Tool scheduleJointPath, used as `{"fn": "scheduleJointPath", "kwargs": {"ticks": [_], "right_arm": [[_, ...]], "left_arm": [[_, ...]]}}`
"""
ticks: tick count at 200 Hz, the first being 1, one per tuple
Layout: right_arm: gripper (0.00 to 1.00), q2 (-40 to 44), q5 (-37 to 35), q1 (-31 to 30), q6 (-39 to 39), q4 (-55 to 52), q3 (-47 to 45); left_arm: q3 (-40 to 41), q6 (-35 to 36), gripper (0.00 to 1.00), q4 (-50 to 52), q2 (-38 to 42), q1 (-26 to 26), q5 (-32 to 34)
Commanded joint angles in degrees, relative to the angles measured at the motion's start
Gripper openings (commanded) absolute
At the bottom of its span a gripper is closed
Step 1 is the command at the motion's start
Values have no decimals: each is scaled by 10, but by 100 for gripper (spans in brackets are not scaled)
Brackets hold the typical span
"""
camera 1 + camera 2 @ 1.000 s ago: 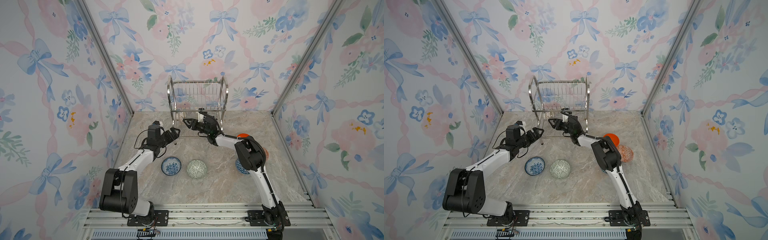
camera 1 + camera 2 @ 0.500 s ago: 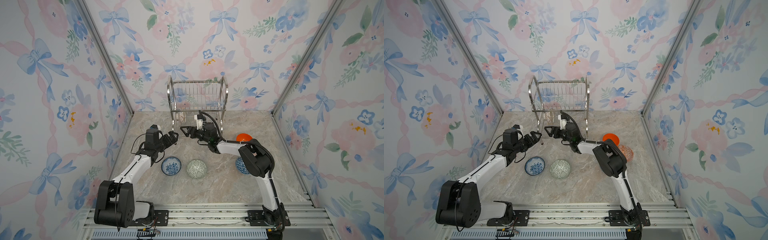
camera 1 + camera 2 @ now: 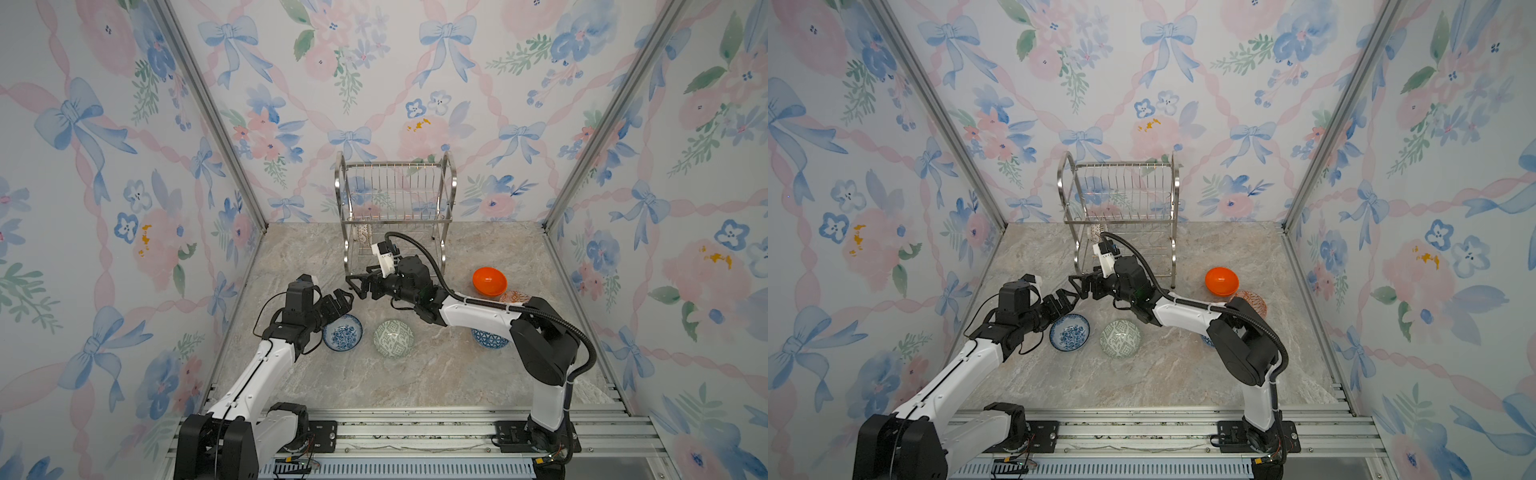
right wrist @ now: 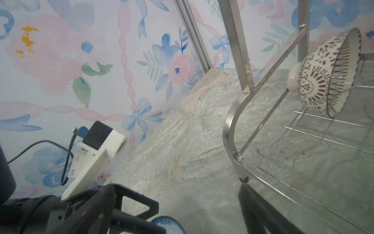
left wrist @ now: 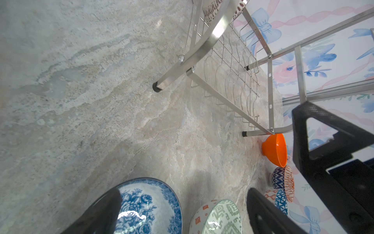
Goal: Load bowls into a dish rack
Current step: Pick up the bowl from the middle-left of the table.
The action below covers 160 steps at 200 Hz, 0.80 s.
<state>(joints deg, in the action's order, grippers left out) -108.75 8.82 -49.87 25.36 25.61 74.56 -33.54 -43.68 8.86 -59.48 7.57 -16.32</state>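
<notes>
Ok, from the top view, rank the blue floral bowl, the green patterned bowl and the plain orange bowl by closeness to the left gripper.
1. blue floral bowl, next to the left gripper.
2. green patterned bowl, mid-table.
3. plain orange bowl, on the robot's right.

No legible text, labels, brands, nos. or signs in any view. Only decoration, no lettering: floral print on blue bowl (image 3: 343, 332), dark lattice on white bowl (image 4: 323, 77), bows & flowers on wallpaper (image 3: 444, 41).
</notes>
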Motion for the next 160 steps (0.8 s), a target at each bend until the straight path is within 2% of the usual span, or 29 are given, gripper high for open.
{"fn": "scheduleJointPath", "kwargs": {"ticks": [1, 28, 53, 76, 88, 112, 125, 160], "right_arm": [[97, 46, -83, -11, -61, -120, -21], [97, 86, -167, -21, -84, -206, -32], [97, 129, -244, -20, -48, -248, -58], [97, 162, -241, -9, -20, -295, -60], [97, 170, -208, -6, -31, -301, -65], [97, 185, -202, -10, -49, -290, -84], [97, 187, -213, -15, -58, -297, -86], [97, 177, -253, -30, -80, -322, -80]], "left_arm": [[11, 19, 98, 38, 26, 11, 5], [10, 35, 97, 83, 39, 19, 54], [-2, 47, 97, 137, 41, 20, 109], [6, 41, 97, 153, 56, 24, 158], [9, 34, 98, 158, 59, 29, 176], [22, 21, 98, 158, 56, 38, 188], [35, 10, 98, 157, 54, 50, 212], [43, -4, 97, 153, 33, 60, 216]]}}
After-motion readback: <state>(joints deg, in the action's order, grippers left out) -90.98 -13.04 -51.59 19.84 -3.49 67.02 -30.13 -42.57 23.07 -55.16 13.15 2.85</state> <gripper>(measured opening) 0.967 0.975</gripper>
